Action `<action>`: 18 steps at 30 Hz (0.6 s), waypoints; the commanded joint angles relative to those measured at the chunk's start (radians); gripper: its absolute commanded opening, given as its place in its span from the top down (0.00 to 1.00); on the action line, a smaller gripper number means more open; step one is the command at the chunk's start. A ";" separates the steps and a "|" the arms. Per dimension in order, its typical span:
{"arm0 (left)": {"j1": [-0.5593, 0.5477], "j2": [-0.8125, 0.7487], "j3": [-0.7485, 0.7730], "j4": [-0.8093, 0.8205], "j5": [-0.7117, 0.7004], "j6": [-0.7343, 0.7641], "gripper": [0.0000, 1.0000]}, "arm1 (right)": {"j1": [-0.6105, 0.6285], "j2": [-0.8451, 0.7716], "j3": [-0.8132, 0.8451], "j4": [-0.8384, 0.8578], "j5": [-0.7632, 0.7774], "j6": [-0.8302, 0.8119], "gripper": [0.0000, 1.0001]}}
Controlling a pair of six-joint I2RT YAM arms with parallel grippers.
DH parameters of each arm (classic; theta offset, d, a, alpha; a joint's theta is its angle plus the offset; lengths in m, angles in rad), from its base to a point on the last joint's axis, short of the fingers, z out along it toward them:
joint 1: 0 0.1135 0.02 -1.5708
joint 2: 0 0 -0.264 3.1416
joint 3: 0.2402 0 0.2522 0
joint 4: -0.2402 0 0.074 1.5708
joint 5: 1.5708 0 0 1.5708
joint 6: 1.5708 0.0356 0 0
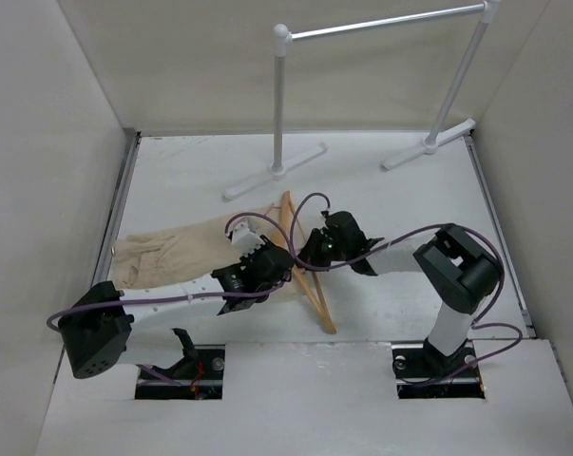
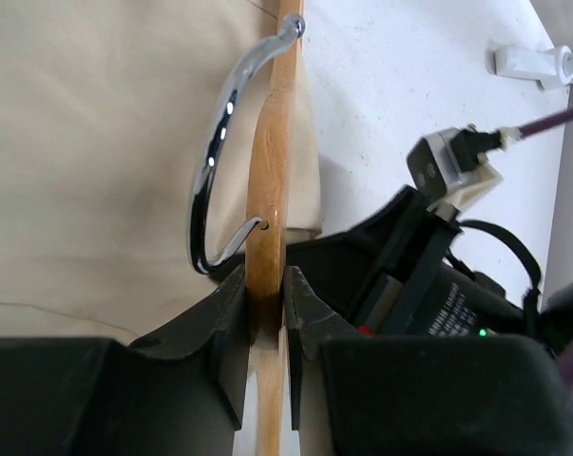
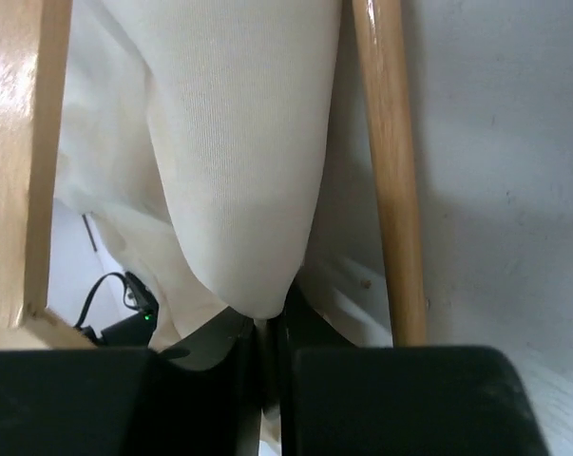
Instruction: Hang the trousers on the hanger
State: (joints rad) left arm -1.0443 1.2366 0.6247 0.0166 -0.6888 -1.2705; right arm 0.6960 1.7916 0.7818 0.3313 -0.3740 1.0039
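Note:
The beige trousers (image 1: 177,252) lie wrinkled on the table at the left, one leg reaching through the wooden hanger (image 1: 310,290). My left gripper (image 1: 265,268) is shut on the hanger's top bar (image 2: 267,190) just below its chrome hook (image 2: 210,171). My right gripper (image 1: 310,255) is shut on a fold of the trousers' cloth (image 3: 238,161), pinched between the hanger's two wooden bars (image 3: 391,171). In the left wrist view the trousers (image 2: 86,152) fill the left side, and the right gripper's black body sits just right of the hanger.
A white garment rail (image 1: 381,24) stands at the back, its two feet (image 1: 272,171) on the table. White walls close in on the left, right and back. Purple cables loop over both wrists.

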 commanded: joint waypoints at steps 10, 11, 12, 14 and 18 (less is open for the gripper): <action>0.145 -0.088 -0.062 -0.099 0.037 0.100 0.98 | -0.181 -0.328 -0.098 0.002 0.024 -0.045 0.92; 0.154 -0.094 -0.066 -0.104 0.041 0.108 0.98 | -0.197 -0.339 -0.104 -0.003 0.021 -0.048 0.93; 0.163 -0.103 -0.071 -0.112 0.046 0.121 0.98 | -0.216 -0.353 -0.108 -0.017 0.015 -0.053 0.93; 0.175 -0.124 -0.077 -0.132 0.048 0.140 0.98 | -0.258 -0.376 -0.116 -0.050 0.010 -0.077 0.93; 0.195 -0.181 -0.086 -0.184 0.048 0.166 0.98 | -0.328 -0.432 -0.141 -0.115 0.024 -0.123 0.93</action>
State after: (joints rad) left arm -0.8795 1.0962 0.5644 -0.0261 -0.5827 -1.1603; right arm 0.4171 1.4254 0.6521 0.2375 -0.3752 0.9344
